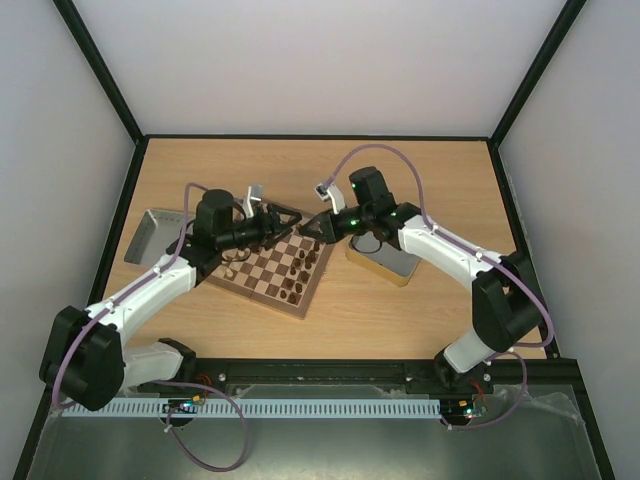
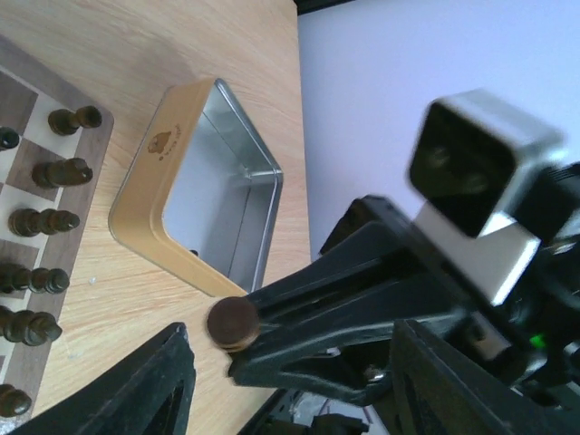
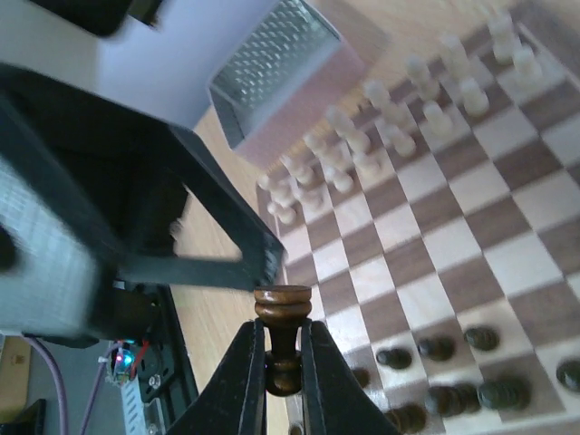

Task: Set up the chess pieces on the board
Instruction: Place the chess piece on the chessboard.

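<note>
My right gripper is pinched narrow on a dark brown chess piece. I hold it by the stem, and its round base sticks out past my fingertips. It hangs over the far corner of the board, which lies askew in the middle of the counter.

My left gripper stands wide with nothing clamped, facing the right one almost tip to tip. The held piece shows in the gap between its fingers, close to one; I cannot tell if it touches.

Pale pieces line the board's left edge, and dark pieces line its right edge. The metal tin sits just off that right edge. A grey tray sits near the counter's left edge.
</note>
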You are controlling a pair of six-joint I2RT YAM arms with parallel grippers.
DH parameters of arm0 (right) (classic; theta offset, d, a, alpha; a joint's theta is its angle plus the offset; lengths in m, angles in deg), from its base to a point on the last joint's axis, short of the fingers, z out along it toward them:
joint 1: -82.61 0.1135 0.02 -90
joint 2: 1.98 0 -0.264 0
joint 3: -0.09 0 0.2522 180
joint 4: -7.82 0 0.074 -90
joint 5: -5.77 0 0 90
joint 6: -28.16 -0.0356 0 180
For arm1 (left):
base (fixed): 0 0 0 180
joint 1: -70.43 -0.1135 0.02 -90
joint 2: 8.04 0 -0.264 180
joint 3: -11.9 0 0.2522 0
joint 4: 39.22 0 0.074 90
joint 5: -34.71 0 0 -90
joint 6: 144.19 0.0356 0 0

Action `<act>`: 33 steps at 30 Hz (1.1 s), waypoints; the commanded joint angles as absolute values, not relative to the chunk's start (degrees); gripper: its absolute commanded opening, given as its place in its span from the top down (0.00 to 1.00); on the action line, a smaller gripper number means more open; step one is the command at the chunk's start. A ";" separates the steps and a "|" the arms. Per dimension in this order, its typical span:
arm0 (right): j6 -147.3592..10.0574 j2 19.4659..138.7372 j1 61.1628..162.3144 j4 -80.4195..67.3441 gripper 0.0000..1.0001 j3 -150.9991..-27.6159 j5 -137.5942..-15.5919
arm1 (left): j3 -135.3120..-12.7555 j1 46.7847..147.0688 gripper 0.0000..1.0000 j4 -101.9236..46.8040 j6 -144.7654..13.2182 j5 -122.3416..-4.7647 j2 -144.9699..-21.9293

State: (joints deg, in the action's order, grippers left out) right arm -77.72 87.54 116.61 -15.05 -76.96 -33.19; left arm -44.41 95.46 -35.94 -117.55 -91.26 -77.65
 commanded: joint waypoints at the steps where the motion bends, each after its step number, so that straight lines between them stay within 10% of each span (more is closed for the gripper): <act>1: -71.84 88.15 116.60 -13.84 0.93 -81.84 -29.09 | -42.30 94.95 0.44 -40.10 -121.30 -93.71 -77.03; 16: -74.30 88.02 116.82 -11.02 0.93 -81.58 -27.46 | -42.40 95.01 0.83 -47.23 -125.27 -92.65 -79.63; 27: -73.79 87.47 117.06 -10.88 0.93 -80.56 -26.27 | -43.07 95.21 0.71 -47.88 -126.53 -94.04 -81.54; 33: -74.68 87.53 117.15 -11.21 0.93 -80.65 -28.08 | -43.11 95.77 0.91 -48.40 -126.70 -93.64 -81.78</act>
State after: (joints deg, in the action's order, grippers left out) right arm -74.63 88.04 116.72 -12.99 -80.61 -28.53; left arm -42.35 95.16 -47.46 -126.62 -93.20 -81.03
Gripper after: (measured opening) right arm 0.067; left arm 0.139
